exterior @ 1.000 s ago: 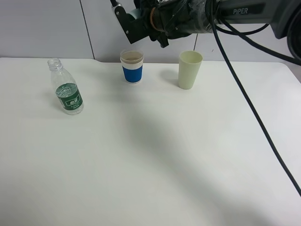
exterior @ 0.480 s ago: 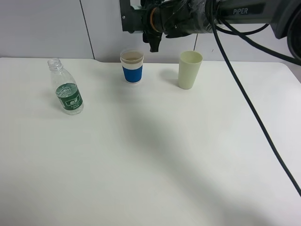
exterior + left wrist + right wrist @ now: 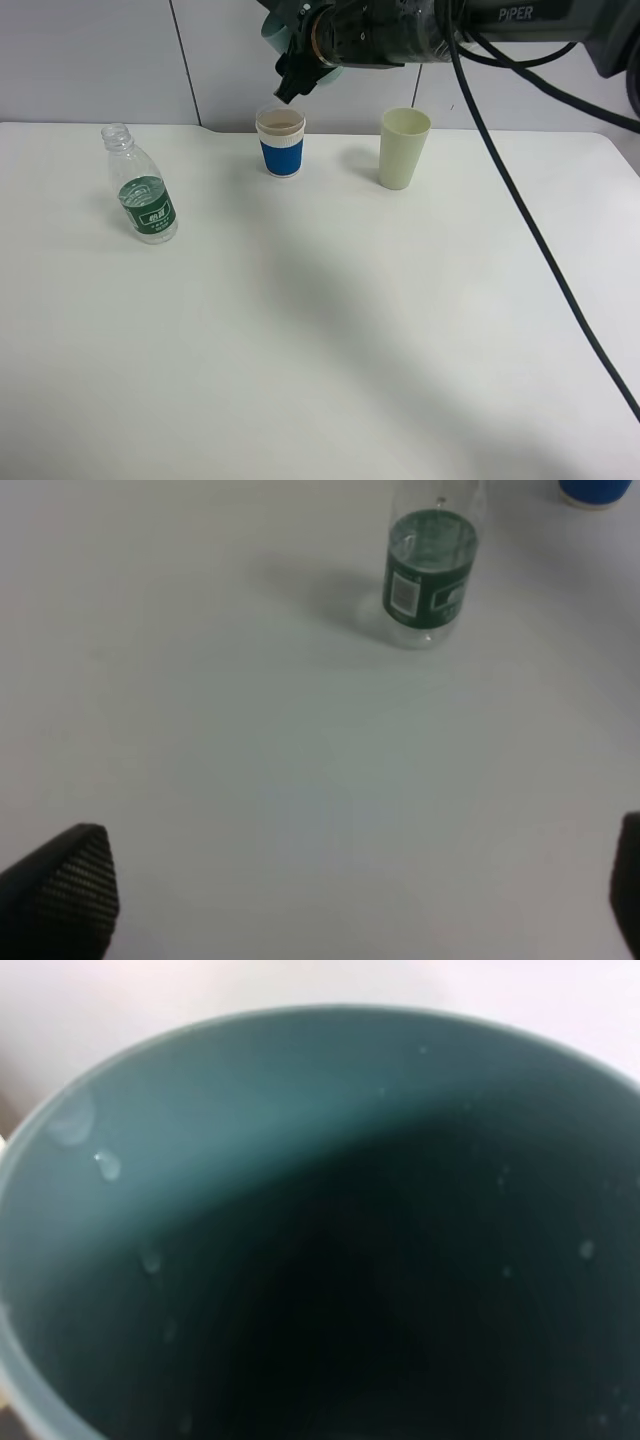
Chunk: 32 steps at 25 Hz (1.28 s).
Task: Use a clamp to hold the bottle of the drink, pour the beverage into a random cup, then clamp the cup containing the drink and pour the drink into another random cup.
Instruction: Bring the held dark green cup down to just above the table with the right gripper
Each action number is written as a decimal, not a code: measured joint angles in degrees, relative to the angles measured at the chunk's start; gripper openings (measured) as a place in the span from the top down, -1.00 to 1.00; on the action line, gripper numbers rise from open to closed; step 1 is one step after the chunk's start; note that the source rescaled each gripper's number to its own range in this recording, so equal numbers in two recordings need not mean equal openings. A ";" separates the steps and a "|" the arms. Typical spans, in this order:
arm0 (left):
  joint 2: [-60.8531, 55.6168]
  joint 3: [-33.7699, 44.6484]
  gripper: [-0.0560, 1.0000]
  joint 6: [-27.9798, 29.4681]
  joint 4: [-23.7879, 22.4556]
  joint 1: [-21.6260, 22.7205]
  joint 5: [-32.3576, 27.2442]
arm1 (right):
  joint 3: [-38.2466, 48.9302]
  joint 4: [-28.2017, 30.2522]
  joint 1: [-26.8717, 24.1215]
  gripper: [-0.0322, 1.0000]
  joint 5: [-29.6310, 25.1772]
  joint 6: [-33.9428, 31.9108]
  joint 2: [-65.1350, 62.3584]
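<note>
White table [image 3: 300,330]: right jaws [image 3: 296,48] gripping teal cup [image 3: 320,1240].

bottle [image 3: 141,188] left | banded cup [image 3: 281,142] centre back | plain cup [image 3: 402,148] right

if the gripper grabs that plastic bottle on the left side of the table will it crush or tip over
The bottle is thin clear plastic and looks nearly empty, so it is probably light and may dent under a firm squeeze. It stands upright, taller than wide, uncapped; a sideways nudge could likely tip it.
</note>
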<state>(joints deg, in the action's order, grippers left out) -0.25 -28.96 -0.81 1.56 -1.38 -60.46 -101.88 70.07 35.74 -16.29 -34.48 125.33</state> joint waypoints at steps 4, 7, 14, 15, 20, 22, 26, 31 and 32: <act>0.00 0.00 -1.00 0.00 0.00 0.00 0.00 | 0.05 -9.61 0.52 0.93 -0.27 2.52 -2.23; 0.00 0.00 -1.00 0.00 0.00 0.00 0.00 | 0.05 -18.02 1.39 0.93 -0.40 8.53 -3.83; 0.00 0.00 -1.00 0.00 0.00 0.00 0.00 | 0.05 -42.22 5.17 0.93 -0.61 27.08 -6.43; 0.00 0.00 -1.00 0.00 0.00 0.00 0.00 | 0.05 -44.53 5.75 0.93 -0.61 29.63 -6.64; 0.00 0.00 -1.00 0.00 0.00 0.00 0.00 | 2.13 -53.50 7.88 0.93 0.19 36.40 -7.60; 0.00 0.00 -1.00 0.00 0.00 0.00 0.00 | 6.07 -56.02 8.46 0.93 2.24 37.29 -8.67; 0.00 0.00 -1.00 0.00 0.00 0.00 0.00 | 17.10 -57.53 9.37 0.93 12.18 37.58 -12.56; 0.00 0.00 -1.00 0.00 0.00 0.00 0.00 | 31.25 -58.75 9.83 0.93 28.46 37.63 -17.27; 0.00 0.00 -1.00 0.00 0.00 0.00 0.00 | 34.02 -59.41 9.89 0.93 31.69 37.63 -17.51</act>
<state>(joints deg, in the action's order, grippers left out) -0.25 -28.96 -0.81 1.56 -1.38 -60.46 -67.86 10.66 45.63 15.40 3.16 107.82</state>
